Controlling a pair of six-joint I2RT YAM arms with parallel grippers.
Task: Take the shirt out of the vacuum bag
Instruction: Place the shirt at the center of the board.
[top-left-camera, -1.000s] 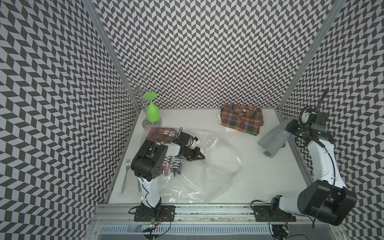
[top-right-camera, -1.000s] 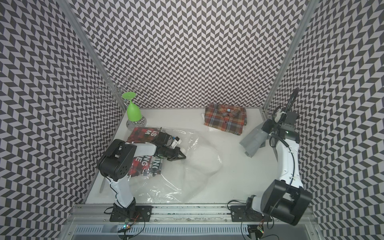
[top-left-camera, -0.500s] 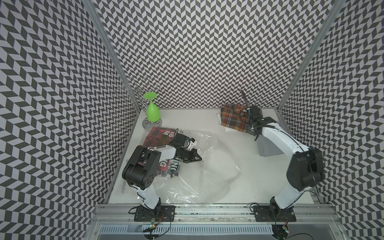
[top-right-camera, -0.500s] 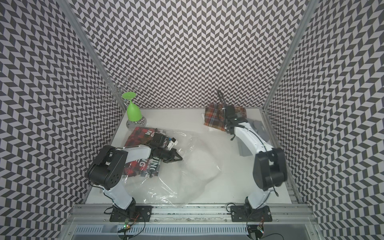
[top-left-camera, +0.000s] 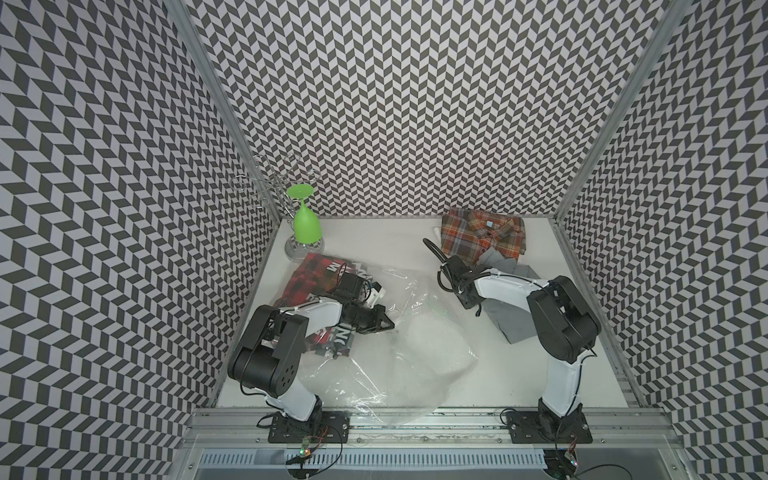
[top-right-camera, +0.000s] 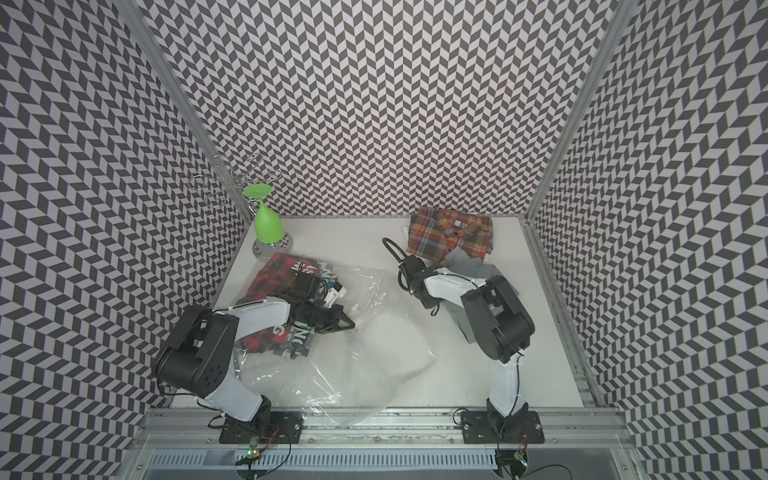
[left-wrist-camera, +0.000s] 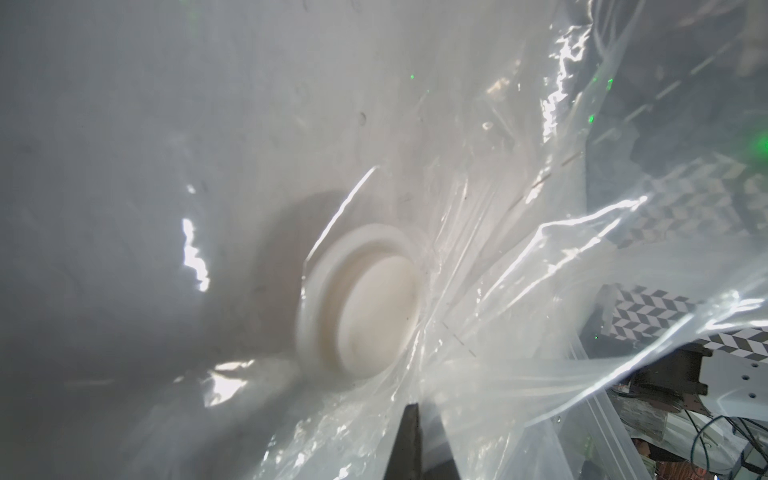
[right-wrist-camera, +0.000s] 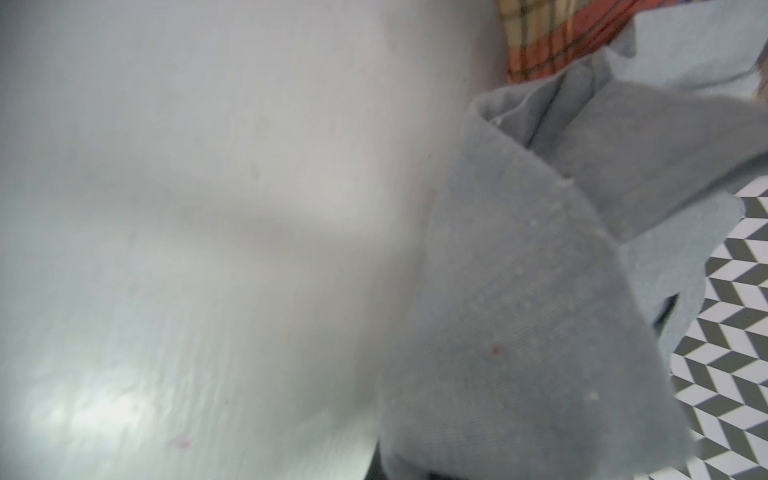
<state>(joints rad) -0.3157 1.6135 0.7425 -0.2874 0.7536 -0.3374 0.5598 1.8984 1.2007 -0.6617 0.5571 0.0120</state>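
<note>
The left hand (top-left-camera: 390, 325) pinches the limp, likely slippery vacuum bag (top-left-camera: 415, 361) beside its valve (left-wrist-camera: 361, 307); the right hand (top-left-camera: 469, 297) clamps the soft grey shirt (top-left-camera: 509, 324).

white table (top-left-camera: 374, 249) carries vacuum bag (top-left-camera: 415, 357), plaid shirt (top-left-camera: 482, 235), grey cloth (top-left-camera: 511, 324), wire rack (top-left-camera: 293, 249).

One vacuum bag (top-left-camera: 415, 353), three garments (top-left-camera: 482, 237), one glass (top-left-camera: 306, 224), two arms (top-left-camera: 552, 307)

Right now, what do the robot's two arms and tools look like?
The left arm and right arm have white links between bulky black joint housings. Black cables loop off the right wrist. The left tool has black fingers tapering to a point.
</note>
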